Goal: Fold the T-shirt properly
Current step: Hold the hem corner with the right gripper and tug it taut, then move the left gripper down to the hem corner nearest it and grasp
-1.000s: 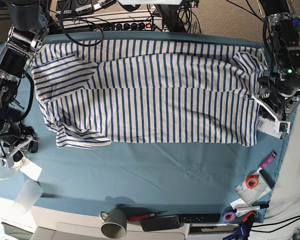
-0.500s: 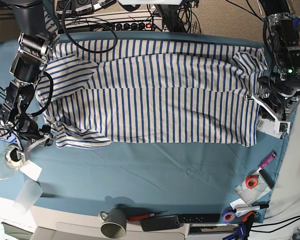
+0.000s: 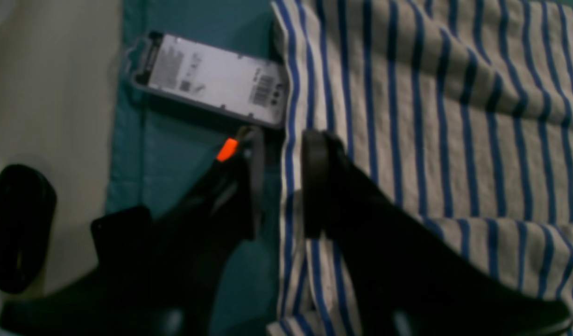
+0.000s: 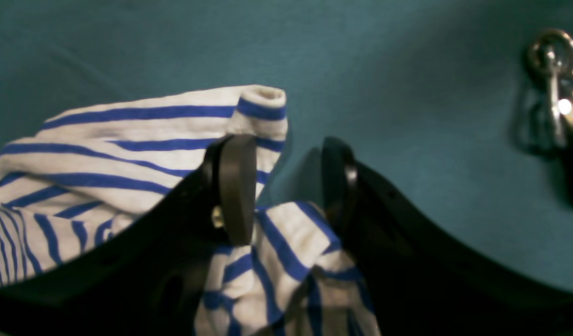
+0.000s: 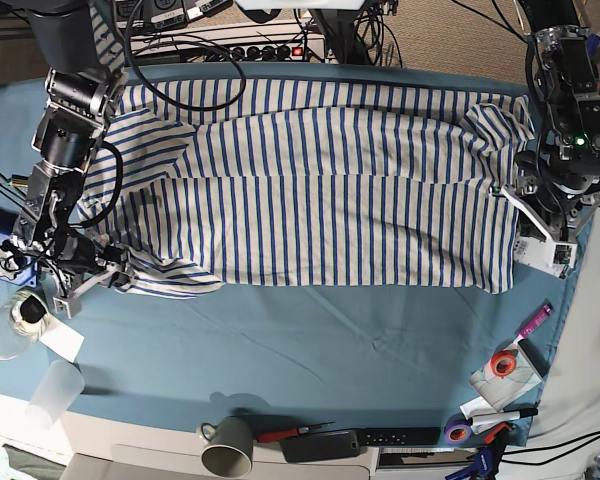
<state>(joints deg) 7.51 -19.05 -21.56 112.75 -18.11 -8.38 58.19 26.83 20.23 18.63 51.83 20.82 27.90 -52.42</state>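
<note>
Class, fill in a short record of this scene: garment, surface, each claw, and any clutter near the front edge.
Garment: T-shirt, striped, spread flat across the cloth
Surface: teal cloth
Left claw: open, jaws either side of the shirt's side edge
Right claw: open, at a bunched corner of the shirt
Front clutter: mug, tape rolls, markers

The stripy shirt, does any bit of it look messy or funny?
Yes. The T-shirt lies mostly flat on the teal cloth, but the corner by the right gripper is scrunched into a rumpled lump instead of lying smooth. At the other end, a white packet is tucked partly under the shirt's edge, beside the left gripper.
</note>
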